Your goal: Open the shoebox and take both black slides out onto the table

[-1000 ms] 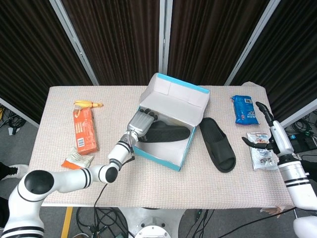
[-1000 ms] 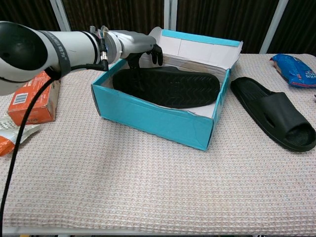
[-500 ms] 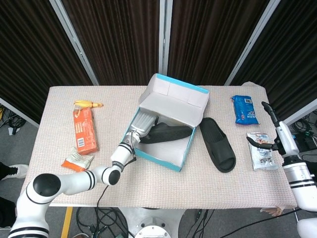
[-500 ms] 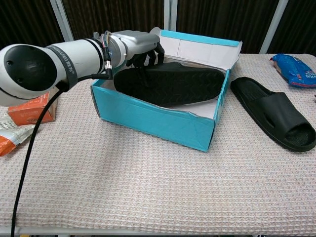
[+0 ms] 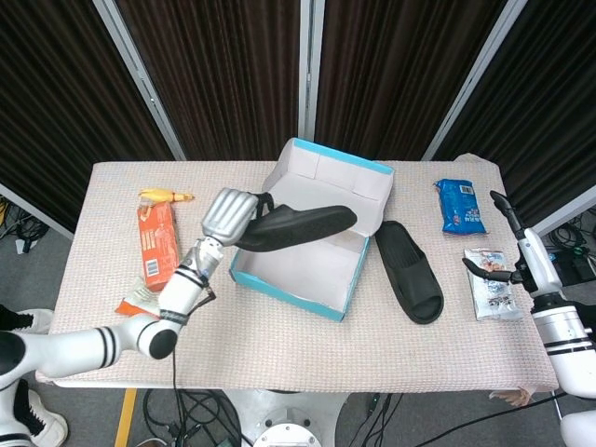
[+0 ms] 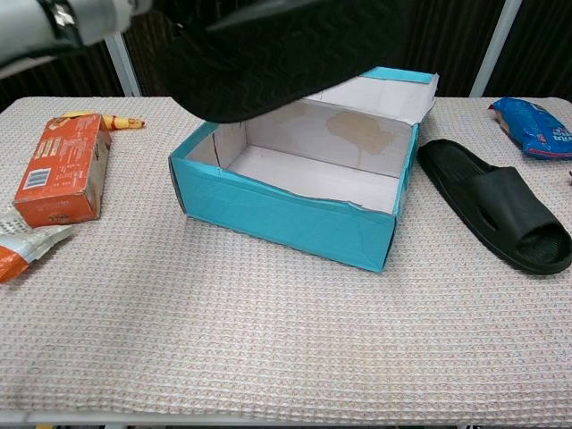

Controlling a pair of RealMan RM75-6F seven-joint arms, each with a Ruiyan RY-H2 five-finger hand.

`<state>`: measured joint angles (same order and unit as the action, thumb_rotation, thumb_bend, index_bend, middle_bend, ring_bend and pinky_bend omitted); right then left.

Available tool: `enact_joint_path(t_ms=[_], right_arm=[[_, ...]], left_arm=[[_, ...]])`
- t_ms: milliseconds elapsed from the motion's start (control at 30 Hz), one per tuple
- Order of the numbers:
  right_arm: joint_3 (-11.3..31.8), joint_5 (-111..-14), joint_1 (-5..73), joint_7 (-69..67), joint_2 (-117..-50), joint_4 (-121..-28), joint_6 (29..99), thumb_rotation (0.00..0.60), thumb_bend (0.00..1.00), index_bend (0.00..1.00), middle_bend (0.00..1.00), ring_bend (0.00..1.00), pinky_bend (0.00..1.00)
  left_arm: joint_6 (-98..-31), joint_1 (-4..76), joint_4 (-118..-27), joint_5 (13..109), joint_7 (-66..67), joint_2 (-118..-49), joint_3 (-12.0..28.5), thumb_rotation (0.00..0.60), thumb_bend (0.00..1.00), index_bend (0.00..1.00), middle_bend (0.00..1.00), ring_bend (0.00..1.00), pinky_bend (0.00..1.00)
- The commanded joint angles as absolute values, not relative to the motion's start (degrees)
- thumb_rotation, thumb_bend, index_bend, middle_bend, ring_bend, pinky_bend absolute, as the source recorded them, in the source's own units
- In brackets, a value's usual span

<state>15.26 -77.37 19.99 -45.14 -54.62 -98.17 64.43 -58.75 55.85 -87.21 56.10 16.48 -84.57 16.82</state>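
Observation:
The teal shoebox [image 5: 328, 300] [image 6: 277, 213] stands open in the middle of the table, its inside bare. My left hand [image 5: 229, 214] grips one black slide [image 5: 296, 226] [image 6: 277, 49] by its left end and holds it in the air above the box, sole toward me. The other black slide [image 5: 409, 271] [image 6: 496, 214] lies flat on the table just right of the box. My right hand [image 5: 498, 268] hovers at the table's right edge, above a snack packet, fingers apart and holding nothing. In the chest view only a bit of the left wrist shows at the top left corner.
An orange carton [image 5: 158, 244] [image 6: 61, 170], a banana [image 5: 165, 196] [image 6: 105, 121] and a small orange-white packet [image 5: 145, 299] lie at the left. A blue bag [image 5: 460, 206] [image 6: 536, 126] and a white snack packet [image 5: 492, 296] lie at the right.
My left hand has lifted the slide up and out of the shoebox, leaving the box bare inside. The right hand has barely shifted.

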Motion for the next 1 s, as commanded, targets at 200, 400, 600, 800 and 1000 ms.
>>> enact_joint_path(t_ms=[200,400,600,800,1000], right_arm=[[14.6,-78.4,20.4,-45.8,-55.5,-97.7,64.3,0.6,0.1,0.0,0.0,0.0,0.0],[14.3,-78.8,20.3,-45.9,-55.9,-97.6,64.9,0.6,0.1,0.0,0.0,0.0,0.0],[14.0,-78.7,20.0,-45.8,-56.0,-97.8,65.4,0.6,0.1,0.0,0.0,0.0,0.0],[13.6,-78.6,19.5,-46.6,-56.1,-97.9,65.9,0.6,0.1,0.0,0.0,0.0,0.0],[13.4,-78.4,18.6,-47.0,-55.5,-98.0,66.9,0.6,0.1,0.0,0.0,0.0,0.0]], left_arm=[[-65.4,41.9,-98.7,69.8,3.5,-68.4,9.8,0.6,0.26,0.6,0.66,0.61,0.72],[-68.2,34.3,-98.2,76.2,-0.6,-65.7,2.3,0.6,0.26,0.6,0.65,0.61,0.71],[-67.3,31.0,-96.5,78.0,-2.1,-67.1,-1.2,0.6,0.26,0.6,0.64,0.6,0.64],[-58.1,33.1,-95.0,76.4,0.5,-68.8,-2.7,0.6,0.26,0.57,0.58,0.52,0.57],[-52.7,34.9,-96.7,70.8,6.0,-68.9,-2.2,0.6,0.18,0.39,0.36,0.29,0.42]])
